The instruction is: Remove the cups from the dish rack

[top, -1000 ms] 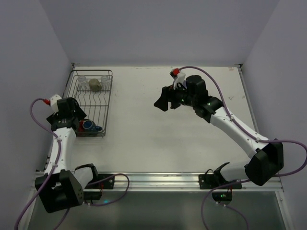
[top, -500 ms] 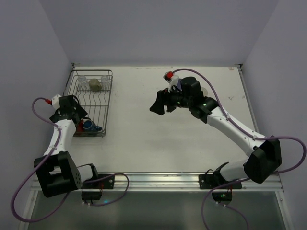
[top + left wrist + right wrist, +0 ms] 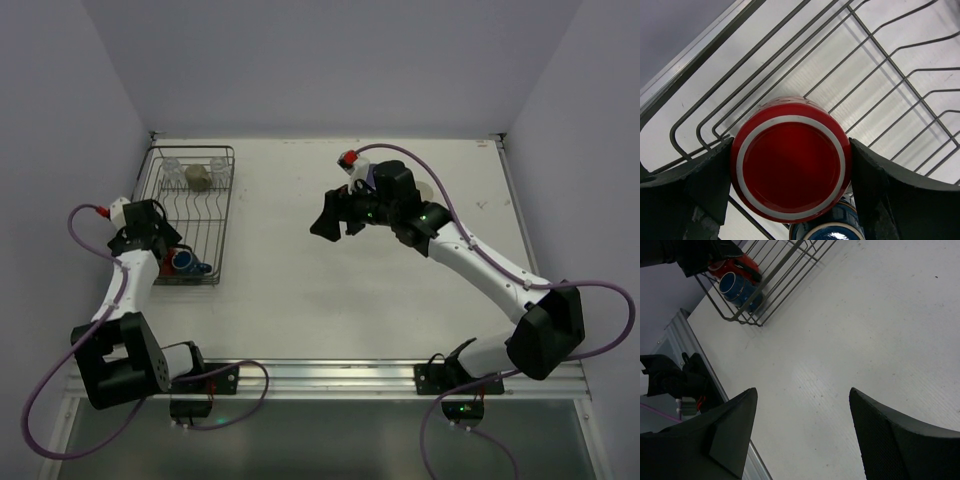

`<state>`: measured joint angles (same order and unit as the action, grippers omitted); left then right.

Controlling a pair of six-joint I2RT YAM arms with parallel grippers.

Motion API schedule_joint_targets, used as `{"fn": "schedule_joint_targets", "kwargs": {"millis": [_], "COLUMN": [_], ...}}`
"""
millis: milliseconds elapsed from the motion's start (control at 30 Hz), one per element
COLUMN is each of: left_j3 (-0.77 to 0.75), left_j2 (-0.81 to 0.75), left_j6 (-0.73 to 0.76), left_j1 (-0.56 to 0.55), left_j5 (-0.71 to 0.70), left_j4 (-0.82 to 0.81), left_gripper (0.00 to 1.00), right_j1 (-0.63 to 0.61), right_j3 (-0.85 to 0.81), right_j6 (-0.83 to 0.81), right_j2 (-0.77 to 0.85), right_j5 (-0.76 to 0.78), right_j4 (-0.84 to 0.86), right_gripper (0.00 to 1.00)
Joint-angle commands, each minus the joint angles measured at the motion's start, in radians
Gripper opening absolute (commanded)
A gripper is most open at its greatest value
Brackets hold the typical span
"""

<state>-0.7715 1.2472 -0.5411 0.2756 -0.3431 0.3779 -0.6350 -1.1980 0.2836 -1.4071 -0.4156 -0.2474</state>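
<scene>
The dark wire dish rack (image 3: pixel 226 215) stands at the table's left. Two clear glasses (image 3: pixel 172 163) and a beige-olive mug (image 3: pixel 199 177) sit at its far end. A red mug (image 3: pixel 166 262) and a dark blue cup (image 3: pixel 186 263) lie at its near end. My left gripper (image 3: pixel 160 252) is over the red mug. In the left wrist view my left gripper (image 3: pixel 790 175) has its fingers (image 3: pixel 707 182) pressed against both sides of the red mug (image 3: pixel 790 157), with the blue cup (image 3: pixel 827 231) just below. My right gripper (image 3: pixel 331 215) hangs open and empty over the table's middle.
The right wrist view shows my right gripper (image 3: pixel 802 390) above bare table, with the rack's corner (image 3: pixel 775 287), the red mug (image 3: pixel 737 262) and the blue cup (image 3: pixel 737 287) far off. A pale rounded thing (image 3: pixel 429 190) peeks from behind the right arm.
My right gripper has moved a little to the left, still open. My left arm has shifted its elbow and wrist while its gripper stays at the red mug.
</scene>
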Motion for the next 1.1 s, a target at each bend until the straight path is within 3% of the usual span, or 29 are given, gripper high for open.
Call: {"fn": "schedule_joint_targets", "kwargs": {"millis": [0, 133, 200, 500, 767, 967, 1067], "left_j3": [0.021, -0.009, -0.026, -0.075, -0.140, -0.048, 0.037], "left_j2": [-0.096, -0.153, -0.178, -0.291, -0.367, -0.422, -0.462], "left_j6": [-0.019, -0.003, -0.003, -0.020, -0.059, -0.169, -0.264], "left_j1": [0.011, 0.011, 0.010, -0.004, -0.097, -0.205, -0.240], "left_j5": [0.032, 0.093, 0.114, 0.255, 0.580, 0.906, 1.022], "left_j4": [-0.072, -0.089, -0.099, -0.129, -0.187, -0.450, -0.673], "left_gripper": [0.40, 0.21, 0.18, 0.08, 0.07, 0.04, 0.04], "right_j1": [-0.005, -0.006, -0.008, -0.020, -0.023, -0.029, -0.049], "right_j3": [-0.025, 0.001, 0.015, 0.109, 0.190, 0.265, 0.327], "right_j6": [0.003, 0.049, 0.084, 0.302, 0.486, 0.604, 0.690], "right_j2": [0.037, 0.068, 0.076, 0.077, 0.036, 0.060, 0.092], "right_j5": [-0.034, -0.063, -0.077, -0.127, -0.152, -0.045, 0.044], "right_j4": [0.033, 0.111, 0.138, 0.439, 0.740, 0.830, 0.858], "right_gripper": [0.77, 0.76, 0.76, 0.76, 0.74, 0.74, 0.74]}}
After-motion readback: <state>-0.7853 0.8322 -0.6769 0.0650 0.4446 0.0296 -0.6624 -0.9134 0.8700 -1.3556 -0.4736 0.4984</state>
